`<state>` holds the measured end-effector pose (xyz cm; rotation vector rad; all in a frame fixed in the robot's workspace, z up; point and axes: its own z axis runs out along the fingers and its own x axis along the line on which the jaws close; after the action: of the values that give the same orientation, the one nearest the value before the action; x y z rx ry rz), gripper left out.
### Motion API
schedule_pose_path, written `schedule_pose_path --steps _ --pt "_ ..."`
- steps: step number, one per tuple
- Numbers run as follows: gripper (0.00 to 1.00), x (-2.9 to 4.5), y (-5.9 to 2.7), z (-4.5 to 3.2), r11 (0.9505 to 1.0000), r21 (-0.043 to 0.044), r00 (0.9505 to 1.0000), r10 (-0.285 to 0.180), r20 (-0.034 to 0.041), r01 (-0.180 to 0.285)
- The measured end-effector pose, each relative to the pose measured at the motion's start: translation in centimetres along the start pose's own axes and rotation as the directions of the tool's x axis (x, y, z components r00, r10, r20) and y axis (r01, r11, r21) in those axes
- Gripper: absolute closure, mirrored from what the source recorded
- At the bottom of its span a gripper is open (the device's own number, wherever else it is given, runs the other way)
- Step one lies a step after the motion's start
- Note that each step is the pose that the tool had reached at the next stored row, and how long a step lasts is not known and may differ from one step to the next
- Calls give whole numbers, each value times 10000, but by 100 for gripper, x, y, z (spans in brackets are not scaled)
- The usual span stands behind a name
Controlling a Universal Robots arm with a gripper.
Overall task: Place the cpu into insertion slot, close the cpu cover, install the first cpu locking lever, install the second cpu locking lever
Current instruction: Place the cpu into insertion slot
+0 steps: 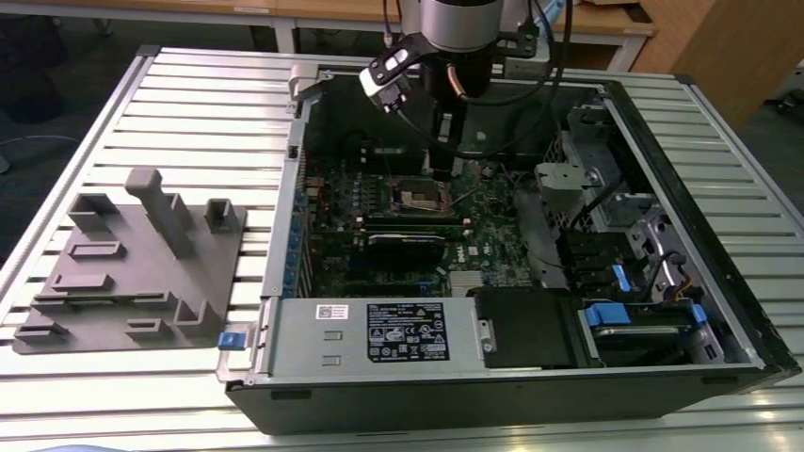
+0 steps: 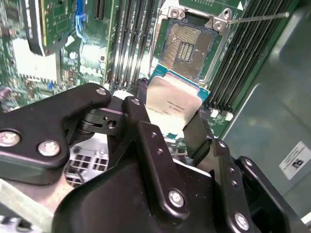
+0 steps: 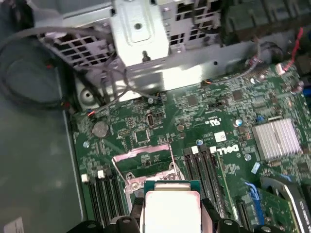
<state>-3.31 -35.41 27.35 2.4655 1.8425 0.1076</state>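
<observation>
My gripper [image 2: 170,115] is shut on the cpu [image 2: 172,103], a small square chip with a dull silver top and a teal edge, clamped by two opposite sides between the black fingers [image 2: 194,128]. It hangs just above the motherboard, beside the bare insertion slot [image 2: 187,46] with its gold contact field. In the first wrist view the cpu [image 3: 172,211] sits in front of the socket, and the cpu cover [image 3: 142,157] stands raised behind it. A thin locking lever [image 2: 257,18] sticks out, unlatched. In the exterior view the gripper [image 1: 442,172] hovers over the socket [image 1: 425,196] inside the open case.
Black memory slots [image 2: 133,39] flank the socket on both sides. A metal drive cage [image 1: 571,184] and the case wall rise toward the exterior view's right. A black card [image 1: 405,248] and the power supply [image 1: 377,331] lie nearer. A grey fixture block [image 1: 138,254] sits outside the case.
</observation>
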Motion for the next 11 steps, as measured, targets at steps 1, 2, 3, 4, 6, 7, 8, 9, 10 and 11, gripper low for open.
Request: schedule_pose_path --steps 1,2,3,4,6,7,8,9,10,11 --pt "46 0 0 3 9998 -3 9998 180 16 -179" --pt "46 0 0 5 9994 -7 9994 342 31 -342" --pt "46 0 -1 4 9995 -6 9995 329 30 -329" --pt "46 -1 -1 5 9999 -3 9999 161 14 -161" --pt "46 0 -1 8 9998 4 9998 -194 -22 194" --pt "46 0 -1 10 9993 6 9993 -374 -38 374" --pt "46 0 -1 11 9986 9 9986 -530 -51 530" --pt "46 0 -1 10 9984 9 9984 -557 -52 557" --pt "46 0 -1 10 9984 10 9984 -561 -53 561" --pt "46 0 -1 10 9984 10 9984 -564 -53 564"
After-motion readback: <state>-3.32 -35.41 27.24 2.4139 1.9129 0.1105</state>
